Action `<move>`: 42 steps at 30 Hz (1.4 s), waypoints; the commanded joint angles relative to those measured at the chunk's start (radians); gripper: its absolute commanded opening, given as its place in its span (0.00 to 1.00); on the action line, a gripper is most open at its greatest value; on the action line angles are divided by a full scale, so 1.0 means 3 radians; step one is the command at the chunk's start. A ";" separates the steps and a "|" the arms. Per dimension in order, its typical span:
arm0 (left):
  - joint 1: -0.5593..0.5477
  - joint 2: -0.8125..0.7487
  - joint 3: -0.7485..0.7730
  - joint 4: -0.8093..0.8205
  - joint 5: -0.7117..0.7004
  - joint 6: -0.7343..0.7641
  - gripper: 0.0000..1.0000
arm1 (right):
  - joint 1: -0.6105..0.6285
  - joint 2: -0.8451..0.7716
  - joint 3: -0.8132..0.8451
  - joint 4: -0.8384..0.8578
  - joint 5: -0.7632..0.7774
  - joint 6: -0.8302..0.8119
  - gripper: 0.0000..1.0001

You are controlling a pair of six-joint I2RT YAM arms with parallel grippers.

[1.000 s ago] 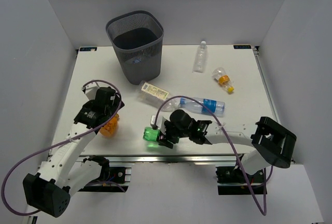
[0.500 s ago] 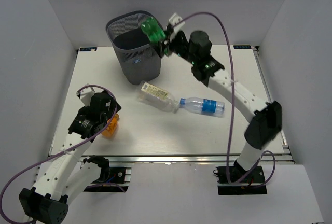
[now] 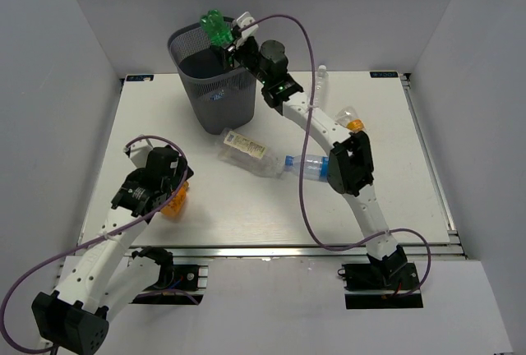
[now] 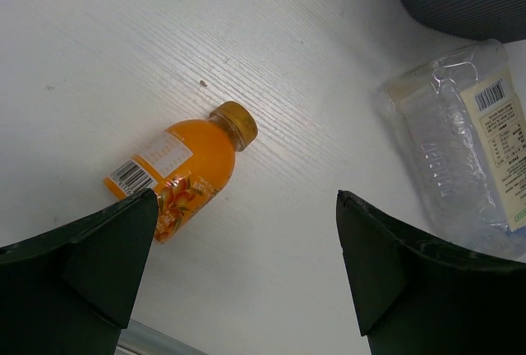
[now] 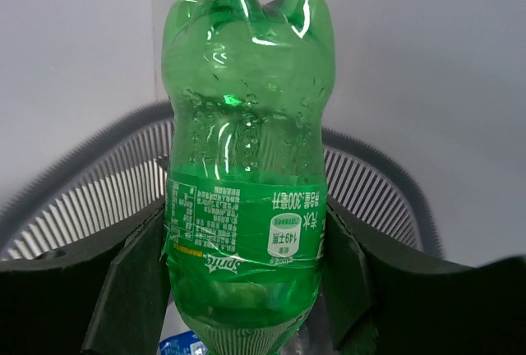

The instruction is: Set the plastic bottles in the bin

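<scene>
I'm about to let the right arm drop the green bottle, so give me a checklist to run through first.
1. Right gripper shut on green bottle: ok.
2. Bottle over the opening of the bin: ok, its rim curves round behind the bottle in the wrist view.
3. Bin upright: ok.
4. Room left in bin: cannot tell, its bottom is mostly hidden.
5. Left gripper open and away from the bin, above the orange bottle: ok.
</scene>
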 commanded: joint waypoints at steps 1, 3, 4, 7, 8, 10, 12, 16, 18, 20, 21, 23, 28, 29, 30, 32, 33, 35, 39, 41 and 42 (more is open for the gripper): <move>-0.0007 -0.0006 0.0050 -0.0005 0.0037 -0.0025 0.98 | -0.0026 0.0089 0.0338 0.0614 0.0101 -0.0045 0.59; -0.0007 -0.0006 0.0045 -0.0020 0.0043 -0.0015 0.98 | -0.0036 0.0100 0.0262 0.0676 -0.0072 -0.0126 0.70; -0.0007 -0.0011 0.0035 -0.0025 0.0043 -0.0020 0.98 | -0.0041 0.0100 0.0246 0.0671 -0.0185 -0.0162 0.72; -0.0007 -0.0032 -0.0011 -0.0005 0.0058 -0.0014 0.98 | -0.0041 0.0074 0.0211 0.0610 -0.0272 -0.0234 0.89; -0.0007 -0.0037 -0.0026 0.0011 0.0063 -0.0014 0.98 | -0.0041 0.0044 0.0175 0.0630 -0.0278 -0.0254 0.89; -0.0007 -0.0032 -0.0032 0.0021 0.0083 -0.0014 0.98 | -0.0041 0.0013 0.0139 0.0645 -0.0313 -0.0300 0.89; -0.0007 -0.0012 -0.0047 0.0031 0.0109 -0.0014 0.98 | -0.0041 -0.0053 0.0144 0.0640 -0.0349 -0.0301 0.89; -0.0007 0.0024 -0.0088 0.0087 0.0165 0.0006 0.98 | -0.0041 -0.0273 0.0067 0.0599 -0.0472 -0.0285 0.89; -0.0007 0.0060 -0.0113 0.0108 0.0170 -0.0004 0.98 | -0.0041 -0.0503 -0.0030 0.0365 -0.0609 -0.0280 0.89; -0.0007 0.0091 -0.0149 0.0189 0.0262 0.0031 0.98 | -0.0041 -0.0874 -0.0385 0.0084 -0.0916 -0.0265 0.89; -0.0007 0.0111 -0.0185 0.0235 0.0318 0.0072 0.98 | -0.0041 -0.1039 -0.0595 0.0068 -0.1013 -0.0250 0.89; -0.0007 0.0203 -0.0180 0.0292 0.0410 0.0144 0.98 | -0.0041 -0.1543 -0.1339 0.0139 -0.1172 -0.0198 0.89; 0.0013 0.0428 -0.0047 0.0210 0.0227 0.0221 0.98 | -0.0041 -0.2471 -0.2559 0.0338 -0.1342 -0.0260 0.89; 0.0018 0.0499 -0.0032 0.0205 0.0171 0.0236 0.98 | -0.0041 -0.2746 -0.2738 0.0359 -0.1321 -0.0255 0.89; 0.0019 0.0540 -0.0016 0.0205 0.0079 0.0246 0.98 | -0.0041 -0.2880 -0.3084 0.0384 -0.1275 -0.0244 0.89; 0.0039 0.0698 0.0055 0.0169 0.0043 0.0241 0.98 | -0.0041 -0.3216 -0.3434 0.0502 -0.1204 -0.0239 0.89; 0.0054 0.0765 0.0086 0.0154 -0.0008 0.0216 0.98 | -0.0041 -0.3391 -0.3810 0.0700 -0.1112 -0.0194 0.89; 0.0070 0.0938 0.0116 0.0144 -0.0090 0.0190 0.98 | -0.0041 -0.3484 -0.4129 0.0824 -0.1019 -0.0066 0.89; 0.0110 0.1205 0.0086 0.0353 0.0057 0.0246 0.98 | -0.0041 -0.3561 -0.4544 0.0773 -0.0922 0.0185 0.89; 0.0111 0.1292 0.0050 0.0399 0.0063 0.0206 0.98 | -0.0046 -0.3572 -0.4688 0.0829 -0.0922 0.0313 0.89; 0.0111 0.1343 0.0030 0.0414 0.0058 0.0200 0.98 | -0.0046 -0.3561 -0.4724 0.0860 -0.0952 0.0318 0.89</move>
